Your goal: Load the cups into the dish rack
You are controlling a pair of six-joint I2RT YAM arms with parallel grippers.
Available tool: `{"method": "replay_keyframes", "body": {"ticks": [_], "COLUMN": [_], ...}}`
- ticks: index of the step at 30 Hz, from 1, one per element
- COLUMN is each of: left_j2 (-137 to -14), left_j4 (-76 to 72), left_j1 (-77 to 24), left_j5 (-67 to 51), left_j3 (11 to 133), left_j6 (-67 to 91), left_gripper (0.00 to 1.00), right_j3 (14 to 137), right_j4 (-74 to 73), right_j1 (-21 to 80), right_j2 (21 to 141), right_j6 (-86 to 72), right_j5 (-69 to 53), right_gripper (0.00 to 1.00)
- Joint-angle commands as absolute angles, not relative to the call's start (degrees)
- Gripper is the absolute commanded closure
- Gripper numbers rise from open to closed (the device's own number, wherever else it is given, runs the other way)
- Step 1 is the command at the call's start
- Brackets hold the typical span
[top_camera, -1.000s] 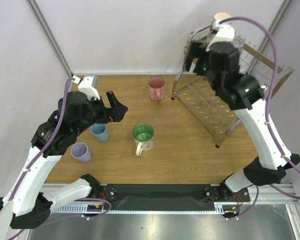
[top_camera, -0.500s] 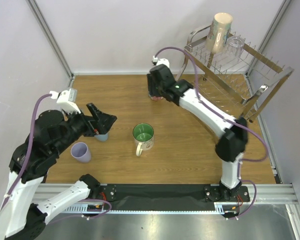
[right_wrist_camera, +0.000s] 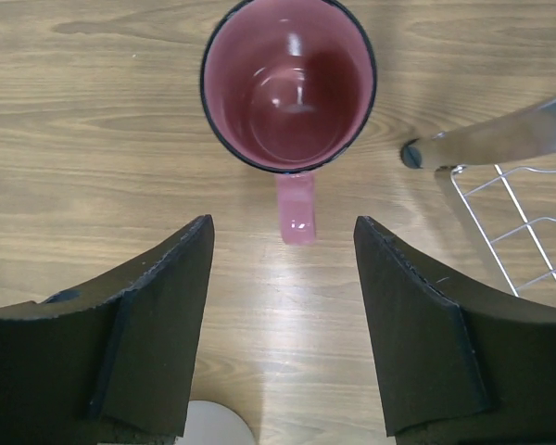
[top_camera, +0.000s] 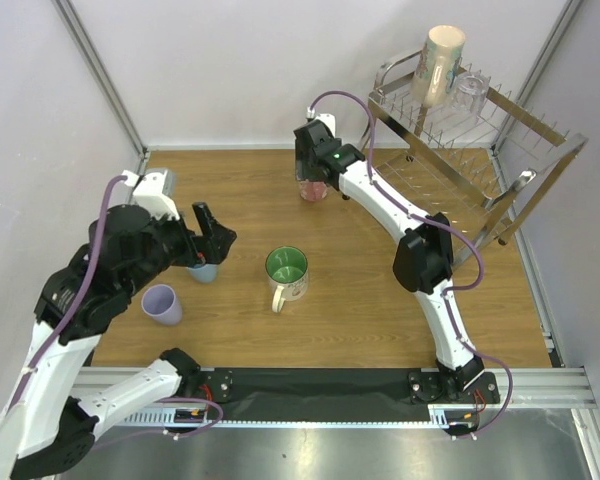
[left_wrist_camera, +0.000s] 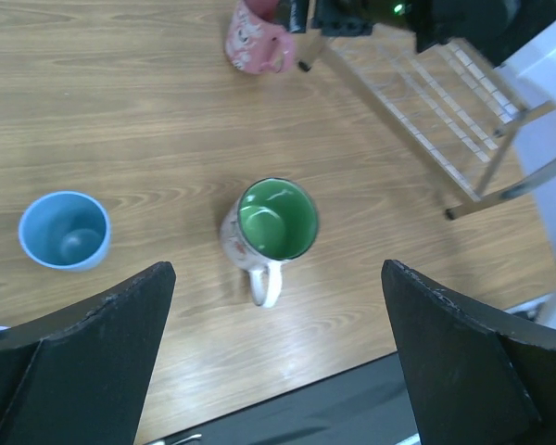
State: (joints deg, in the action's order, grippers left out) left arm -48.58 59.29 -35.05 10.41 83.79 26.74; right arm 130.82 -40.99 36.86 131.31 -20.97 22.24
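Wooden table (top_camera: 380, 300), white walls behind. Dish rack (top_camera: 450, 190) fills far right corner; beige mug (top_camera: 440, 62) and clear glass (top_camera: 468, 90) on upper tier. Pink mug (right_wrist_camera: 287, 83) upright, just beside rack leg (right_wrist_camera: 500, 139), bare wood on its other side. Right gripper (right_wrist_camera: 283, 278) above it, fingers spread wide, holding nothing. Left gripper (left_wrist_camera: 278, 278) spread wide, empty, left of white mug with green inside (left_wrist_camera: 273, 222) mid-table, bare wood all round. Light-blue tumbler (left_wrist_camera: 63, 230) and lavender tumbler (top_camera: 161, 303) near left edge.
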Motion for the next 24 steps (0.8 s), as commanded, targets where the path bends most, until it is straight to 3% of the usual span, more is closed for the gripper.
{"method": "replay_keyframes", "body": {"ticks": [1, 17, 24], "left_j2": [-50.3, -53.0, -53.2], "left_j4": [59.7, 59.4, 59.6], "left_j1": [-34.6, -33.8, -33.0], "left_j5": [12.7, 12.7, 12.7], "left_j3": [85.8, 85.8, 85.5], "left_j6": [21.4, 15.9, 15.2], "left_gripper": [0.0, 0.0, 0.0], "right_j3": [132.8, 131.0, 130.7], "right_j4": [-41.4, -38.6, -37.4], "right_j1": [37.0, 35.4, 34.4], "right_j2": [131.7, 136.5, 138.7], "right_j6": [-21.4, -22.7, -22.2], "right_j5": [24.2, 23.2, 23.0], "right_gripper": [0.34, 0.37, 0.44]}}
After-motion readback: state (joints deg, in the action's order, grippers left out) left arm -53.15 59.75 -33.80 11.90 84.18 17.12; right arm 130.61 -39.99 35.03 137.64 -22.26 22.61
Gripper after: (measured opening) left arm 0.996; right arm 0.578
